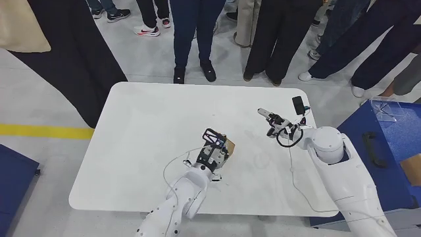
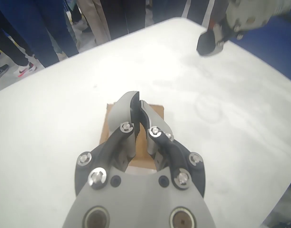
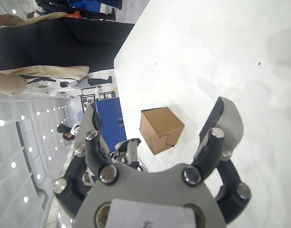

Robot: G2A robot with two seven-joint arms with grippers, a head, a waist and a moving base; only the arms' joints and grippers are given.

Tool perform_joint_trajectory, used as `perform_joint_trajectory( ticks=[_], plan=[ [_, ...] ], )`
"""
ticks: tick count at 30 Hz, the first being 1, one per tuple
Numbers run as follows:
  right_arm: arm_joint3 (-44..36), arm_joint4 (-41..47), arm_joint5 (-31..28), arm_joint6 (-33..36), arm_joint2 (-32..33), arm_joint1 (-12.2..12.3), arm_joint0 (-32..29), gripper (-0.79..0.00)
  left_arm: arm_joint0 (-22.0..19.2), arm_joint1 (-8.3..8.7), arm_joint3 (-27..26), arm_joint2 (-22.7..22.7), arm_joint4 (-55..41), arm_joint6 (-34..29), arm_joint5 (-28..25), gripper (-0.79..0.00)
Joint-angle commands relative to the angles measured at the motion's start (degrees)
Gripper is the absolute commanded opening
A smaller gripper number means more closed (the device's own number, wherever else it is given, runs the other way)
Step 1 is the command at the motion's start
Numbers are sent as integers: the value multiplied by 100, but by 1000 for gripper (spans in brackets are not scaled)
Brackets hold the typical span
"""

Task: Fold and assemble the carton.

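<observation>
A small brown carton (image 3: 161, 129) stands on the white table (image 1: 145, 138) as a closed cube, with one side flap seam visible. In the top view the carton (image 1: 229, 147) lies near the table's front middle. My left gripper (image 2: 136, 97) is shut with nothing between its fingers, hovering just over the carton (image 2: 157, 110); it also appears beside the box as the left gripper (image 3: 127, 147). My right gripper (image 3: 156, 103) is open and empty, held off the table to the right of the carton, with its fingers pointed toward it; from above the right gripper (image 1: 266, 114) sits toward the table's back right.
Several people stand close along the table's far edge (image 1: 197, 33). A blue cabinet (image 1: 388, 145) stands off the right side. A black cable (image 1: 289, 138) loops at the right wrist. Bare tabletop stretches to the left of the carton.
</observation>
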Motion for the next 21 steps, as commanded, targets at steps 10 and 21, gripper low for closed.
perform_joint_trajectory(
  ticks=[10,21],
  plan=[
    [0,0,0,0,0,0,0,0,1347,212,-1459,-1612,-1561,2413,-265,-634],
    [0,0,0,0,0,0,0,0,1430,234,-1481,-1745,-1574,2430,-310,-315]
  ],
)
